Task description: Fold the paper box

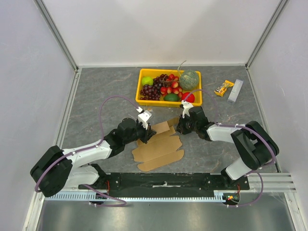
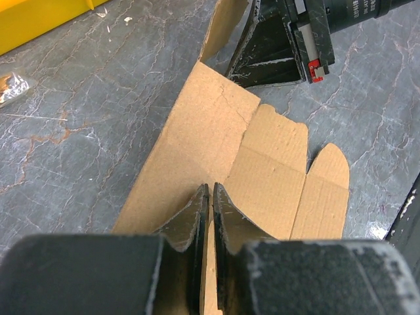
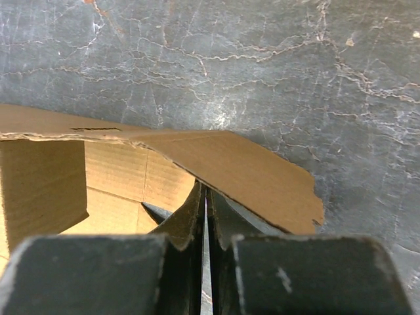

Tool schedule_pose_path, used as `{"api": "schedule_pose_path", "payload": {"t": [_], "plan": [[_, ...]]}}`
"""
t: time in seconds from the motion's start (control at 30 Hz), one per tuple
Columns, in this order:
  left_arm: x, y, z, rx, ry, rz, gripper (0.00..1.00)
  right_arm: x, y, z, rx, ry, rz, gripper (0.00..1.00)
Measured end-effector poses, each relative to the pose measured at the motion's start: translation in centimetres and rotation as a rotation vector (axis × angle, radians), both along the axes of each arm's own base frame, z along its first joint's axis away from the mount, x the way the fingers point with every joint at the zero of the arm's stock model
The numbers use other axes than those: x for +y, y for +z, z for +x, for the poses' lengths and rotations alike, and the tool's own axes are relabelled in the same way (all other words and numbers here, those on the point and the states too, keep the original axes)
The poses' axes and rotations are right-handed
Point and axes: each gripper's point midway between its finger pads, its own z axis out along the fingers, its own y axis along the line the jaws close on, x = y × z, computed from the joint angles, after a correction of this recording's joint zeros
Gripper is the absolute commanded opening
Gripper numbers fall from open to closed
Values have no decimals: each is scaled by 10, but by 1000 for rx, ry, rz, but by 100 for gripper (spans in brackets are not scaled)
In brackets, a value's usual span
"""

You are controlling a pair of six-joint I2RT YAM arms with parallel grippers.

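Watching the feeds remotely here, and the paper box (image 1: 159, 147) is lying mostly flat on the grey marbled table (image 1: 96, 96), roughly in the middle, between the two arms and just on the near side of the yellow tray (image 1: 140, 98). It's plain brown cardboard, a die-cut sheet with rounded flaps fanning out toward the arm bases. The left gripper (image 1: 143, 129) is sitting on the sheet's left edge, and on the left wrist cam I'm seeing its jaws squeezed nearly together with a strip of cardboard running right between them, so it's pinching the box. The right gripper (image 1: 179, 126) is coming in from the other side at the far right corner, jaws down to a thin slit, and its tips are meeting the edge of a flap that's standing up off the table and bending over, so I'm reading that as pushing the flap. The tray is holding dark grapes (image 1: 151, 90) and a green melon (image 1: 189, 79), and a snack packet (image 1: 224, 88) is lying off to the right of it.
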Motion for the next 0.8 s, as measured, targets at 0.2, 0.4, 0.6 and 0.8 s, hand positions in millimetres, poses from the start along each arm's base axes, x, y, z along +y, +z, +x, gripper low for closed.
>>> {"api": "schedule_pose_path", "payload": {"t": [0.2, 0.4, 0.6, 0.8], "plan": [[0, -2, 0, 3, 0, 3, 12, 6, 1, -5, 13, 30, 25, 8], [0, -2, 0, 4, 0, 3, 12, 16, 9, -6, 15, 52, 84, 8], [0, -3, 0, 6, 0, 5, 12, 28, 19, -8, 11, 81, 156, 9], [0, -6, 0, 12, 0, 11, 12, 38, 22, -11, 25, 119, 213, 8]]}}
